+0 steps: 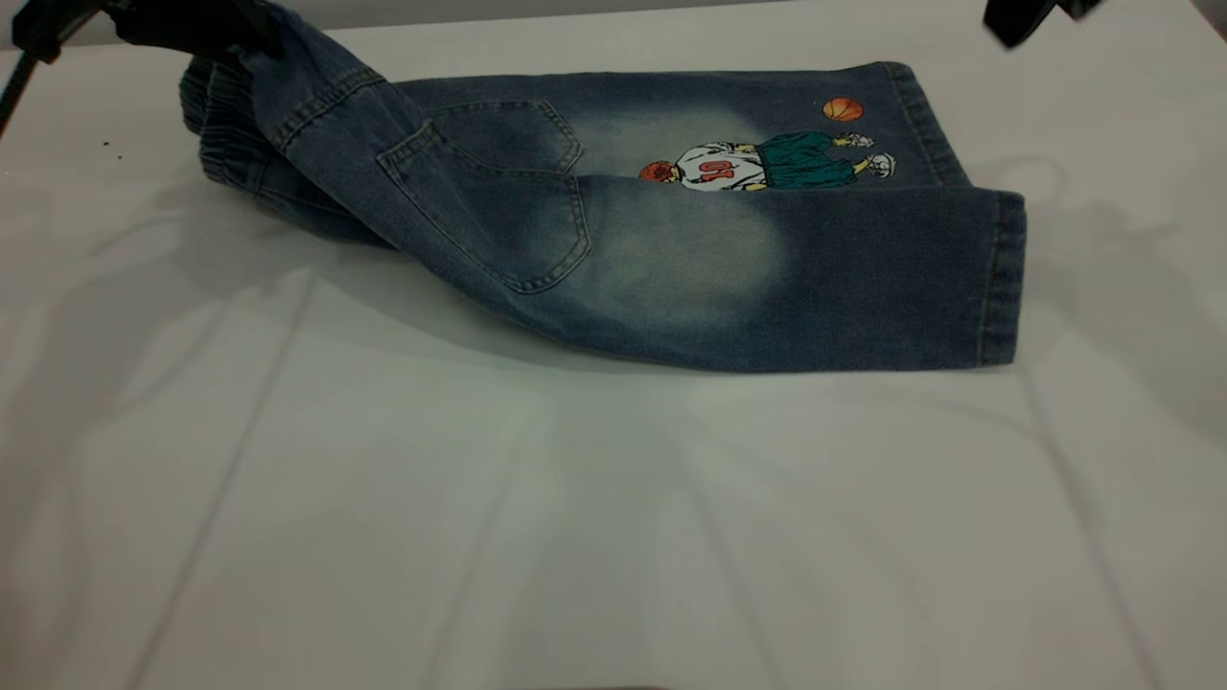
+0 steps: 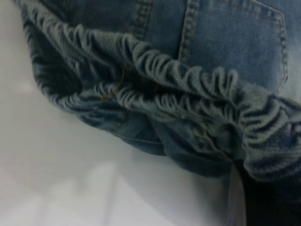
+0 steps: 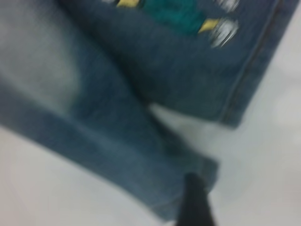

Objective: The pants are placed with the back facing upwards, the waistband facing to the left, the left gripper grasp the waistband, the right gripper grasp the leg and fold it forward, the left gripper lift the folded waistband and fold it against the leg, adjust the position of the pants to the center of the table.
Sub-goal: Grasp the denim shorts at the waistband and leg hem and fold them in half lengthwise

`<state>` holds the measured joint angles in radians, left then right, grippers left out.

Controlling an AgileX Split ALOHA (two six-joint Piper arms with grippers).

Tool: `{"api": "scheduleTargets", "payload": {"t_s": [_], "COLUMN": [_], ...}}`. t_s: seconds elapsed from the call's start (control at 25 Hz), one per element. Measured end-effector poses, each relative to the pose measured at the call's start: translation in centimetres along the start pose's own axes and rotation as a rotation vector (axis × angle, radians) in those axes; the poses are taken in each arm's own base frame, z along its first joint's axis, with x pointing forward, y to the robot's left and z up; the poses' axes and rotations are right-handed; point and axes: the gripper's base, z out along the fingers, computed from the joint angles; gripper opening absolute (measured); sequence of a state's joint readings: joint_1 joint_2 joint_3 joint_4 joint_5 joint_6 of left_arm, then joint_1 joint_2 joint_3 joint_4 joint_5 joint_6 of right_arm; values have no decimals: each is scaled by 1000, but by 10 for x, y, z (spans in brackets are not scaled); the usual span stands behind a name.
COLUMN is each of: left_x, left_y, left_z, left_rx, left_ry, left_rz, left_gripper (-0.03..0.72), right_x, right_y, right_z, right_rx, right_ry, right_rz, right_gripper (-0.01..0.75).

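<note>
The pants (image 1: 671, 259) lie folded lengthwise on the white table (image 1: 575, 527), with the plain leg (image 1: 824, 287) lying partly over the printed leg (image 1: 767, 158). Both hems point right. At the far left my left gripper (image 1: 206, 34) is shut on the ruched waistband (image 2: 188, 80) and holds that end raised off the table, so the denim drapes down from it. In the left wrist view one dark finger (image 2: 265, 197) shows under the gathered band. My right gripper (image 1: 1016, 19) hangs at the far right, above and apart from the hems (image 3: 244, 80), holding nothing.
Bare table surface stretches in front of the pants and to their right. A thin black cable (image 1: 14, 86) runs down at the far left edge.
</note>
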<state>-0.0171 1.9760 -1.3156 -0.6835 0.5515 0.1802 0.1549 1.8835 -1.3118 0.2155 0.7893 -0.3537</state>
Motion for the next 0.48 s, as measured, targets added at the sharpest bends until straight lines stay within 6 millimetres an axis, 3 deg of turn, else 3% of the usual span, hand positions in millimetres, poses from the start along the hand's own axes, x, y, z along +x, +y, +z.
{"api": "scheduleTargets", "payload": {"t_s": [0.16, 0.48], "left_x": [2, 3], "left_y": [0, -1], "left_z": [0, 0], "left_rx": [4, 7], "left_ry": [19, 32], "left_rz": [55, 70], "left_gripper": [90, 90], "right_x": [9, 46], "right_y": [5, 8], "right_z": [6, 43], "right_rx": [-63, -89], "right_ry": [112, 273], "right_rz": [151, 256], "right_gripper": [568, 563]}}
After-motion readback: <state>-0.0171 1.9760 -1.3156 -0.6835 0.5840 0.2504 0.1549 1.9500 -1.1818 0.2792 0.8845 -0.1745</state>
